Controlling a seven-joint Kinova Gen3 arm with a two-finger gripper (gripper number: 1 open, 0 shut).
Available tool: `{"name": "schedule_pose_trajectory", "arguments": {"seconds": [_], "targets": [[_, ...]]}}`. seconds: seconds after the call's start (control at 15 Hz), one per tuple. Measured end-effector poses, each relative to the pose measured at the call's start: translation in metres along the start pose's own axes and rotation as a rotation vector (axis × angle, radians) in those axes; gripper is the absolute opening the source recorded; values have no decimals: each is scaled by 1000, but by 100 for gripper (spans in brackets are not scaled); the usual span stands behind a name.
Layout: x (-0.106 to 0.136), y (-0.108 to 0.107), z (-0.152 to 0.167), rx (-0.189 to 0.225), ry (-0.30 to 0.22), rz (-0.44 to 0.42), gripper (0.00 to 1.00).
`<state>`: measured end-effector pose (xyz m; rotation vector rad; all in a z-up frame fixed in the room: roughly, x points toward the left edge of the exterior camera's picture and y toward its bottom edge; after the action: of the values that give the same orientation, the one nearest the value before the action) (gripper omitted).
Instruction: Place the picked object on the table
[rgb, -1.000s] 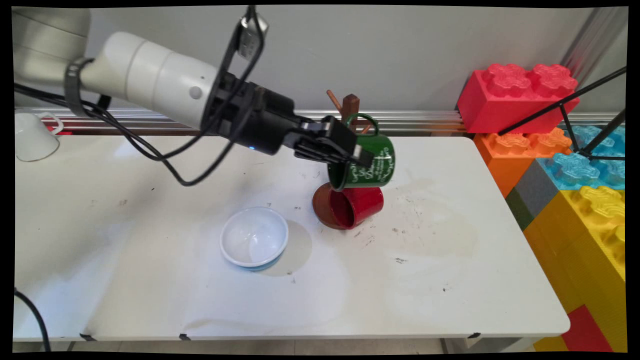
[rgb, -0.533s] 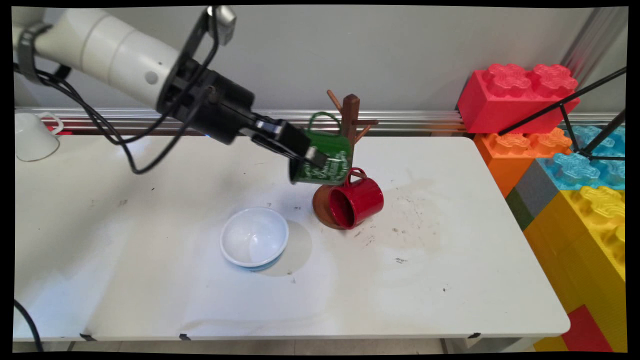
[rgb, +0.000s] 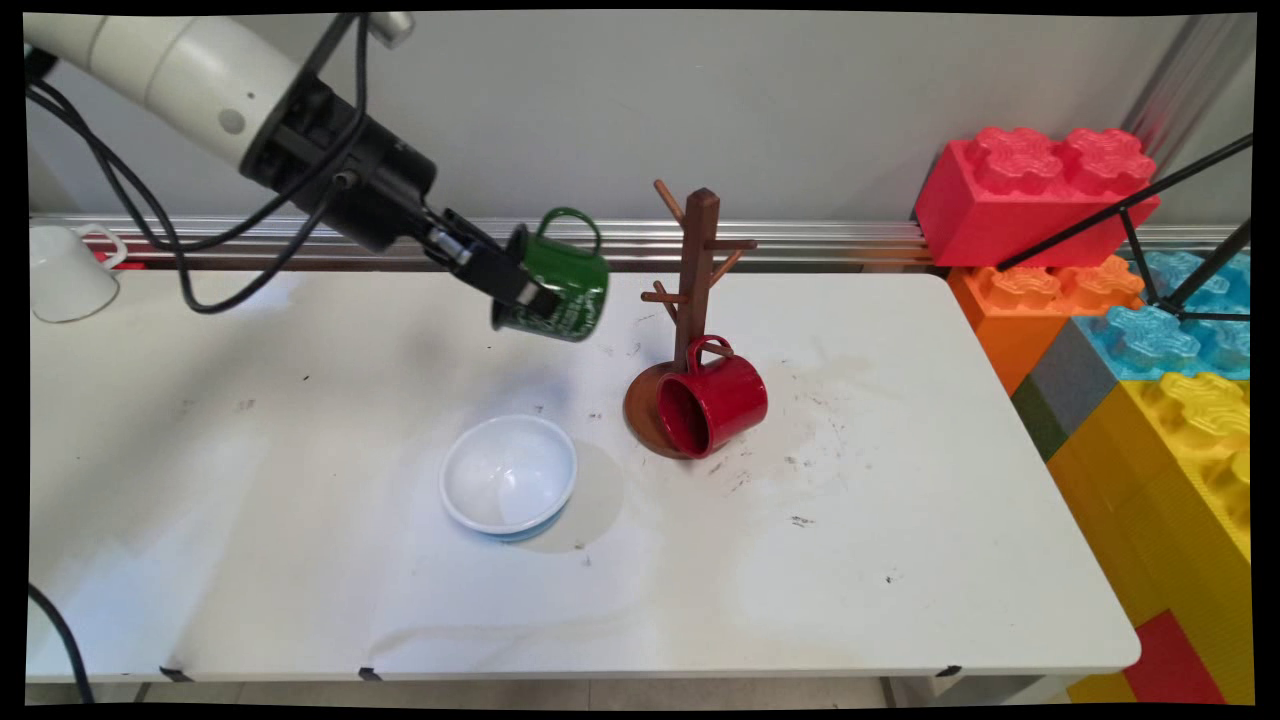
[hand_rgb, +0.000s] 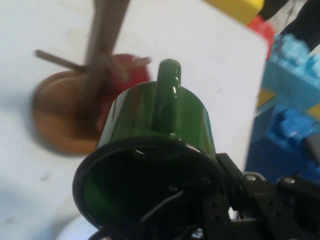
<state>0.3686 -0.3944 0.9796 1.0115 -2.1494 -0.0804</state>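
My gripper (rgb: 520, 292) is shut on the rim of a green mug (rgb: 560, 285) with white lettering, held in the air left of the wooden mug tree (rgb: 697, 262). The mug lies tilted, its handle up. In the hand view the green mug (hand_rgb: 160, 130) fills the middle, its open mouth toward the camera, with one finger inside the rim. A red mug (rgb: 715, 400) hangs on a low peg of the tree, over its round base (rgb: 640, 410). The tree (hand_rgb: 102, 60) and red mug (hand_rgb: 132, 70) show blurred behind the green one.
A white bowl (rgb: 509, 474) with a blue underside sits on the table near the middle. A white cup (rgb: 62, 272) stands at the far left edge. Large toy bricks (rgb: 1100, 290) are stacked along the right side, crossed by black tripod legs (rgb: 1150, 215).
The gripper has carried the green mug off the tree's upper peg and leftward, away from the tree. The red mug stayed on its peg.
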Motion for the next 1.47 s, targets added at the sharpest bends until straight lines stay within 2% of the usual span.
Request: {"name": "schedule_pose_trajectory", "arguments": {"seconds": [0.33, 0.73, 1.2, 1.47], "targets": [[7, -30, -15, 128, -95, 188, 0], [11, -61, -14, 233, -201, 315, 0], [8, -85, 4, 316, -334, 412, 0], [8, -91, 25, 331, -419, 451, 0]]}}
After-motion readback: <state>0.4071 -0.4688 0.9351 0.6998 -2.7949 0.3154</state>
